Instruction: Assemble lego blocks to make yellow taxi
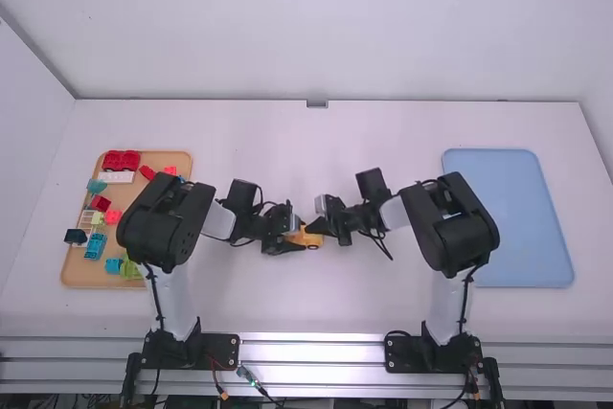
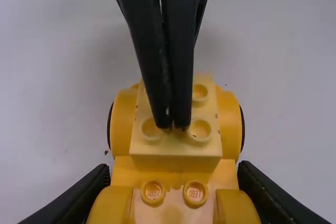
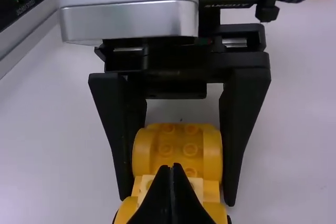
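Note:
In the high view my left gripper [image 1: 291, 237] is at the yellow car [image 1: 312, 238] near the table's middle, and my right gripper [image 1: 316, 226] meets it from the other side. The left wrist view has my left gripper [image 2: 172, 195] shut on the car's yellow body [image 2: 122, 174], one finger along each side. A pale yellow block [image 2: 176, 149] sits on top between the wheels. My right gripper [image 3: 170, 169], shut with nothing between its fingers, has its tips at the block's studs. The rounded yellow part [image 3: 178, 148] lies between the left gripper's fingers.
A wooden tray [image 1: 84, 275] with several red, blue, green and white blocks lies at the left, partly behind the left arm. A blue tray [image 1: 508, 217] is on the right side of the table. Dark wheel edges show beside the car.

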`<state>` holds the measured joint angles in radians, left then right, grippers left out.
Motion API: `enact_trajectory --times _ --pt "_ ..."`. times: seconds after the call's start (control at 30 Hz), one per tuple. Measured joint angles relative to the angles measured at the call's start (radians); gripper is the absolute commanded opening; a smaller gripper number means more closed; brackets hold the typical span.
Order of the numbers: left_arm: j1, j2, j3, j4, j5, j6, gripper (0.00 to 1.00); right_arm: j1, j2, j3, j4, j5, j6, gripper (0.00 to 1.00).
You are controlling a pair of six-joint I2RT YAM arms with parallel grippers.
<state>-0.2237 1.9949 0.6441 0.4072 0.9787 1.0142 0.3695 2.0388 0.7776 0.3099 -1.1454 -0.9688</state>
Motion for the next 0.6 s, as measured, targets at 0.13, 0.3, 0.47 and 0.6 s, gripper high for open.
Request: enact_trajectory --times 0.13,0.3,0.47,0.6 --pt "0.000 0.000 0.000 0.001 -0.001 -0.004 0.57 -0.006 -0.019 -0.020 0.034 0.006 0.007 0.00" --pt "0.000 0.000 0.010 0.004 -0.014 -0.019 0.58 -0.009 -0.151 -0.038 0.060 0.070 0.060 0.99" --pt "0.000 0.000 0.011 0.005 -0.019 -0.023 0.79 -0.013 -0.318 -0.038 0.072 0.180 0.164 0.99" --pt "0.000 0.000 0.011 0.025 -0.031 -0.031 0.99 -0.014 -0.352 -0.038 0.063 0.257 0.215 0.99"
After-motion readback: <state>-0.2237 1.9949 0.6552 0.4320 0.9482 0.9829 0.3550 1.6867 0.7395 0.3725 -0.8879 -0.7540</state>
